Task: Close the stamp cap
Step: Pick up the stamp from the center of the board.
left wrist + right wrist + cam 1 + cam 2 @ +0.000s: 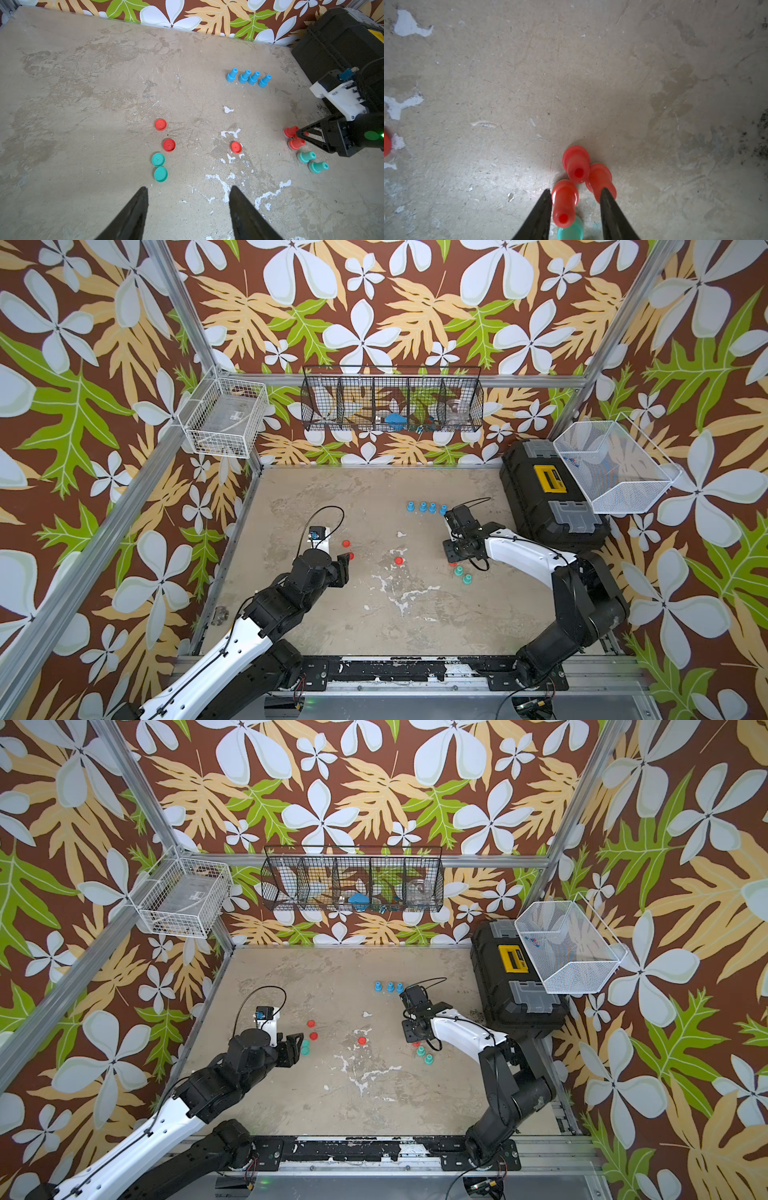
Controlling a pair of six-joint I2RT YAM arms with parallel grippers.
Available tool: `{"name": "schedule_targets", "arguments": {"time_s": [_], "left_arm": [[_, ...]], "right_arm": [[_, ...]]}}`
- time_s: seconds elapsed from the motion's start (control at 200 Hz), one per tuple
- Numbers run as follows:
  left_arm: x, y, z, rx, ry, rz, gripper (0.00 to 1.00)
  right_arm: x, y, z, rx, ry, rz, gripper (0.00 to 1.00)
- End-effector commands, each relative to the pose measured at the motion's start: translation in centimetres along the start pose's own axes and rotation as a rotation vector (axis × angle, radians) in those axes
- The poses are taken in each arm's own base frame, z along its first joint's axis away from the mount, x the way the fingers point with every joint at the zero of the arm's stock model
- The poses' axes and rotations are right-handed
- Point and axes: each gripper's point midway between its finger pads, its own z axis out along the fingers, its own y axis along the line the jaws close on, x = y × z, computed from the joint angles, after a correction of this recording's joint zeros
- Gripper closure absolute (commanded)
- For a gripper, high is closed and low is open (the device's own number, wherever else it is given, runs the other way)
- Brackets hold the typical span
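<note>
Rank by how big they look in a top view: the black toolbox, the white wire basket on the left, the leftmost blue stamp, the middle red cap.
Largest: black toolbox.
Second: white wire basket.
Unranked: leftmost blue stamp and middle red cap, both tiny and about alike.
</note>
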Motion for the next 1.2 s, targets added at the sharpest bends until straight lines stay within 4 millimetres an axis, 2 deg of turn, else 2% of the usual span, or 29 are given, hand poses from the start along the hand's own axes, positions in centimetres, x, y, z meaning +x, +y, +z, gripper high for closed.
{"name": "schedule_targets", "arguments": {"time_s": [0.0,0.455,0.566,0.736,0.901,1.031,1.196], "left_arm": [[-0.1,0.2,0.0,-0.01,-0.008,0.007,0.36],[-0.1,0.3,-0.1,-0.014,-0.01,0.006,0.36],[-0.2,0.3,-0.1,-0.013,-0.011,0.007,0.36],[-0.2,0.3,-0.1,-0.014,-0.011,0.005,0.36],[-0.2,0.3,-0.1,-0.015,-0.012,0.003,0.36],[-0.2,0.3,-0.1,-0.015,-0.014,0.003,0.36],[-0.2,0.4,-0.1,-0.019,-0.013,0.002,0.36]], "right_arm": [[-0.5,0.0,0.4,0.001,-0.007,-0.004,0.6],[-1.0,-0.1,2.2,0.01,0.018,-0.011,0.65],[-1.1,-0.2,2.3,0.014,0.02,-0.012,0.7],[-1.4,-0.1,2.0,0.009,0.01,-0.012,0.83],[-2.4,0.3,0.4,-0.007,-0.029,-0.006,0.89],[-3.4,2.9,-2.1,-0.046,-0.087,-0.045,0.89],[-4.2,7.9,-5.0,-0.141,-0.146,-0.104,0.89]]}}
